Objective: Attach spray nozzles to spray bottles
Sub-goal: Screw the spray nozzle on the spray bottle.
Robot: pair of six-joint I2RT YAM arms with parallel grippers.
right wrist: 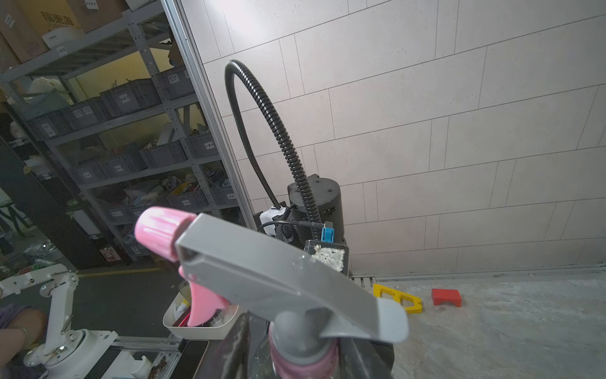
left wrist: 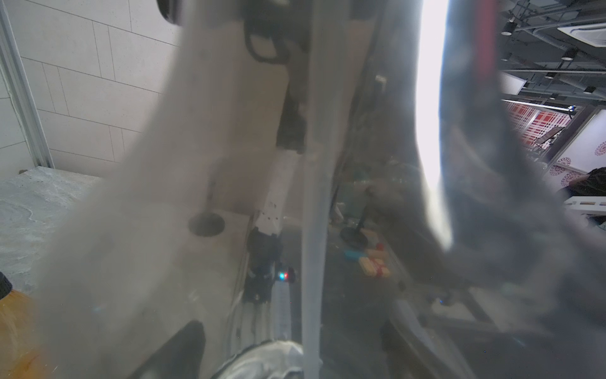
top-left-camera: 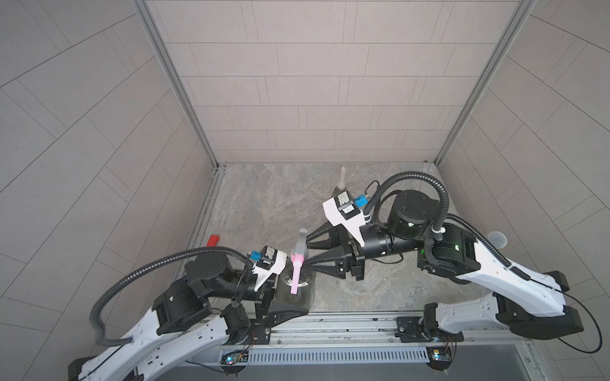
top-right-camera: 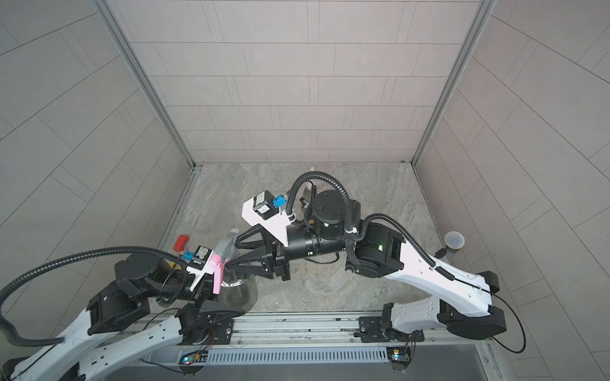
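Near the table's front edge, the left jaws are closed on the body of a clear bottle (top-left-camera: 297, 298). A pink-and-grey nozzle (top-left-camera: 301, 244) sits on its neck, and the right jaws stand narrow on either side of its pink collar, though whether they press it cannot be told. This pair seems to be at the tightening stage. Well behind the right jaws a second bottle (top-left-camera: 339, 193) carries a pale nozzle (top-left-camera: 343, 173) and looks finished, while an orange bottle (left wrist: 13, 328) beside the left jaws shows too little to judge.
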